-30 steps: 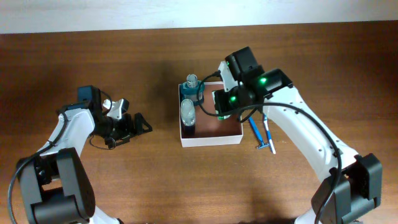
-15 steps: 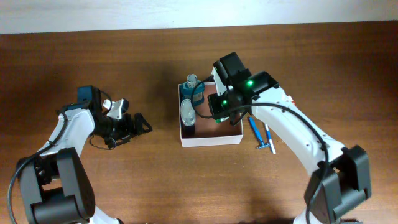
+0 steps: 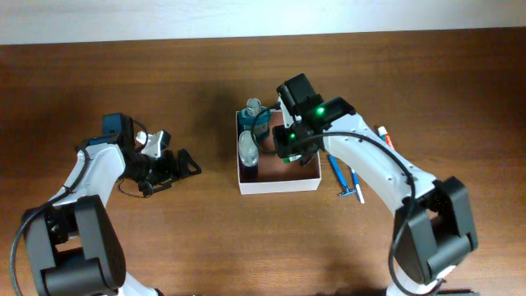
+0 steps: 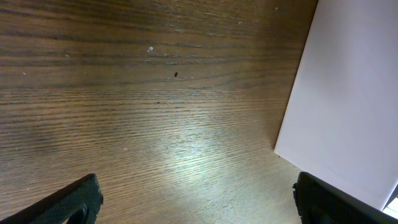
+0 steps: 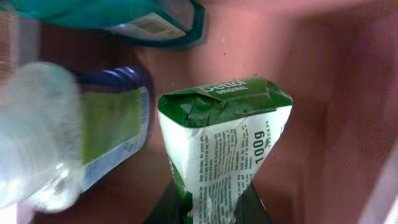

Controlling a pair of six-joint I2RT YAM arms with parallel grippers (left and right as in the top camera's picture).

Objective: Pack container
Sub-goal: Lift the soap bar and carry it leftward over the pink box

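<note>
**Soap packet held low inside the container**

The container [image 3: 279, 184] sits near the middle of the worktop [image 3: 205, 238], its white walls framing a reddish-brown inside. The right fingers [image 5: 166, 210] are nearly closed, pinching the lower end of a green-and-white soap packet [image 5: 224, 143]. The packet hangs inside the box, just beside a clear-capped dark bottle [image 3: 248, 150] with a green label that stands by the left wall. Whether the packet touches the floor of the box cannot be told. A teal bottle [image 3: 255, 119] fills the far-left corner.

The left fingers [image 4: 78, 199] are spread wide and hold nothing, low over bare wood well to the left of the box.

On the worktop just right of the container lie a blue-handled razor [image 3: 336, 171] and a blue-and-white toothbrush [image 3: 355, 185], with a small red-and-white tube [image 3: 384, 136] a little farther back
</note>
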